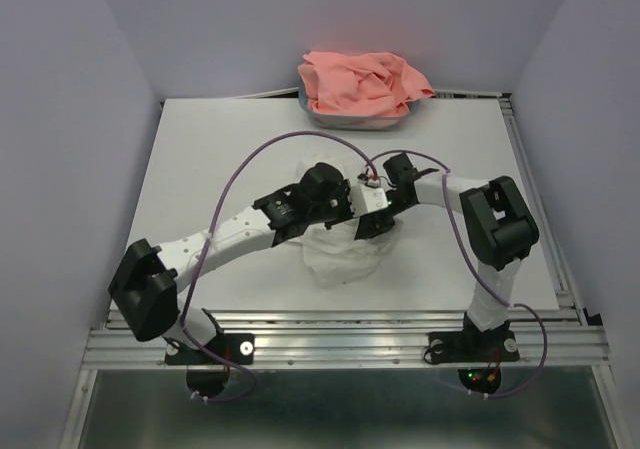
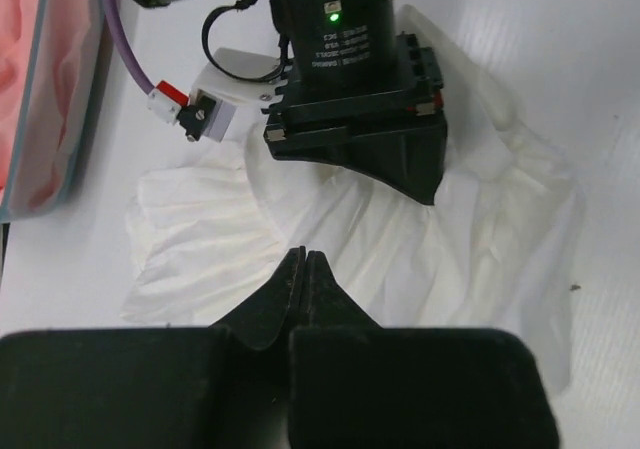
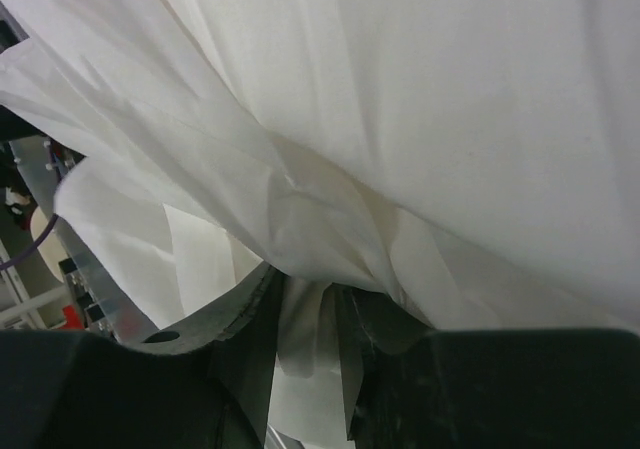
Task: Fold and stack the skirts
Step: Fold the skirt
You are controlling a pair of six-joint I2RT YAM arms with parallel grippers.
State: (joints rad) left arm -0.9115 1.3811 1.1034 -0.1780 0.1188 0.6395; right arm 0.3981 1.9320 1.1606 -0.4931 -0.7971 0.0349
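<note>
Left tool (image 2: pixel 303 265) closed; right tool (image 3: pixel 308 314) pinching white skirt (image 2: pixel 480 229)

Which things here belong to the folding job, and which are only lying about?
Part of the job:
- white pleated skirt, spread on the table in the middle
- salmon-pink skirt, heaped in the tub

Only lying about:
- teal plastic tub, at the far edge of the table

small white print on black wrist unit (image 2: pixel 335 39), too blurred to read
</note>
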